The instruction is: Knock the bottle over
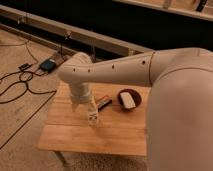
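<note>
Reaching down from the right of the view, the robot's pale arm [117, 70] bends at its wrist over a small wooden table [115, 137]. The gripper [88, 108] hangs at the end of that wrist, well above the table's left part. It stands partly open and has hold of nothing. The bottle [92, 118] stands upright on the tabletop just beneath and slightly right of the gripper, seemingly touching it. A flat black-and-orange bar [103, 102] lies just behind the bottle, and a dark bowl [120, 94] holding something white sits further right. On the floor to the left lie a blue device [48, 65] and black cables [20, 86].
</note>
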You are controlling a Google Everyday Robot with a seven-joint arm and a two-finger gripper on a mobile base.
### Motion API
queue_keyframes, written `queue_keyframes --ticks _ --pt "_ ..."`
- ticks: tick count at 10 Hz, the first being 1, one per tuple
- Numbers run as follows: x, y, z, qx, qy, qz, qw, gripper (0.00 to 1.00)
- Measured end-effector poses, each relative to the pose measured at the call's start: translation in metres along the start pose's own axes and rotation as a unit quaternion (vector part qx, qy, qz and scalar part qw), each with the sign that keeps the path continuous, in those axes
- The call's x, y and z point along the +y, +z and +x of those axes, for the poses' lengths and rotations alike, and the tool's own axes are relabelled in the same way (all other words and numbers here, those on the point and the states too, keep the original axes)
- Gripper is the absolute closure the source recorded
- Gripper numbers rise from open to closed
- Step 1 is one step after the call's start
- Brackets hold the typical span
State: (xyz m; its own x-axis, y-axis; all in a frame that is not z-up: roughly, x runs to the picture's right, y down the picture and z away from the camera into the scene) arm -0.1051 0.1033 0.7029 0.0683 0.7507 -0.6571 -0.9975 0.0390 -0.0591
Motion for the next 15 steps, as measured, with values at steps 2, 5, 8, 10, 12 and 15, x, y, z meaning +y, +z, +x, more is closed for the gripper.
queue_keyframes --ticks 2,5,8,10,12,15 --pt "0.0 0.0 0.0 0.0 0.0 0.0 1.0 0.35" --pt "0.0 0.0 0.0 0.0 0.0 0.0 1.0 0.35" --pt "-0.016 0.004 -0.013 -0.003 0.007 0.01 0.9999 0.35" --pt "-0.024 0.006 -0.021 -0.005 0.009 0.016 0.9998 0.35" --pt "-0.034 0.01 -0.032 -0.007 0.011 0.021 0.9997 0.35" --pt "-0.059 0.011 -0.048 -0.015 0.029 0.033 0.9989 0.35"
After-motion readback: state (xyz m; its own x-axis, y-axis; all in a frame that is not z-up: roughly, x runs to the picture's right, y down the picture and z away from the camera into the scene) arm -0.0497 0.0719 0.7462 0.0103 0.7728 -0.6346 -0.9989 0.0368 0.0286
